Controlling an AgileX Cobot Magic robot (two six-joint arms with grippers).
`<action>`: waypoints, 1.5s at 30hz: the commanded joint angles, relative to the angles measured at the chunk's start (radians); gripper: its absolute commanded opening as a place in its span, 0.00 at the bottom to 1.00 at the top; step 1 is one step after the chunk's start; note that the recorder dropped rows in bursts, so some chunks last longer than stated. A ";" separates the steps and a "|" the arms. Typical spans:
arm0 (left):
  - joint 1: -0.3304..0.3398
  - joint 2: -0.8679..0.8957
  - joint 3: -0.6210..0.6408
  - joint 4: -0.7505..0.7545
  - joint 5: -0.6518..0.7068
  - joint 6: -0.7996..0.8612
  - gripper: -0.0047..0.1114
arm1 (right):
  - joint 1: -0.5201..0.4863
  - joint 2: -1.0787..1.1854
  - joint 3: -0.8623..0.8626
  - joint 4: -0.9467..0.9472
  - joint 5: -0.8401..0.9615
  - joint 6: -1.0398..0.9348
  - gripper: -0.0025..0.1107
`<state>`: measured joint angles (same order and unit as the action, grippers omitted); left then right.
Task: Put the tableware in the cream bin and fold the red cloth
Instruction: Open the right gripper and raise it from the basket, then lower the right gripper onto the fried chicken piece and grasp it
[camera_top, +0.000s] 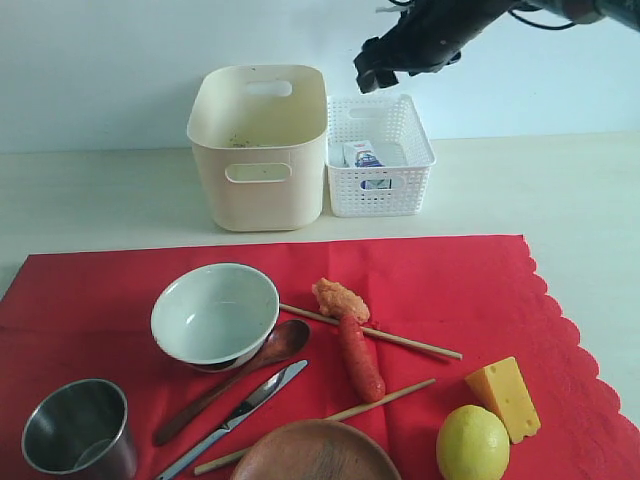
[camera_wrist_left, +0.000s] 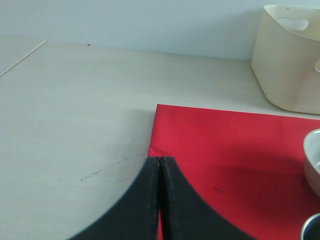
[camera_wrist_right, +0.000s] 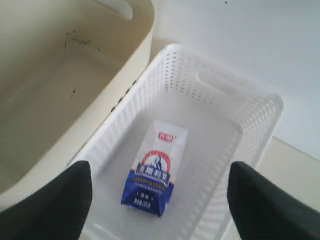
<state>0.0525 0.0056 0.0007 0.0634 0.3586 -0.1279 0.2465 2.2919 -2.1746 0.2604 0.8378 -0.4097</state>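
The red cloth (camera_top: 440, 290) lies flat across the table's front. On it stand a white bowl (camera_top: 215, 313) and a steel cup (camera_top: 80, 428). A wooden spoon (camera_top: 235, 378), a knife (camera_top: 240, 408), two chopsticks (camera_top: 400, 341) and a brown plate (camera_top: 315, 452) lie there too. Behind the cloth is the cream bin (camera_top: 260, 150), with only dark specks inside (camera_wrist_right: 55, 90). My right gripper (camera_top: 377, 78) hangs open and empty over the white basket (camera_wrist_right: 159, 167). My left gripper (camera_wrist_left: 159, 161) is shut on nothing, above the cloth's corner (camera_wrist_left: 165, 120); it is out of the exterior view.
A white lattice basket (camera_top: 380, 160) beside the bin holds a milk carton (camera_wrist_right: 155, 170). A sausage (camera_top: 360, 358), a lemon (camera_top: 472, 443) and a cheese wedge (camera_top: 503, 397) lie on the cloth among the tableware. Bare table (camera_wrist_left: 75, 110) lies left of the cloth.
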 joint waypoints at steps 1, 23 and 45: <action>-0.005 -0.006 -0.001 0.006 -0.006 0.000 0.05 | -0.005 -0.059 -0.008 -0.049 0.161 0.046 0.61; -0.005 -0.006 -0.001 0.006 -0.006 0.000 0.05 | -0.003 -0.222 0.266 0.064 0.333 0.052 0.61; -0.005 -0.006 -0.001 0.006 -0.006 0.000 0.05 | 0.028 -0.307 0.628 0.137 0.012 -0.041 0.61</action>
<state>0.0525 0.0056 0.0007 0.0634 0.3586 -0.1279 0.2696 1.9661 -1.5513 0.3738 0.8671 -0.4340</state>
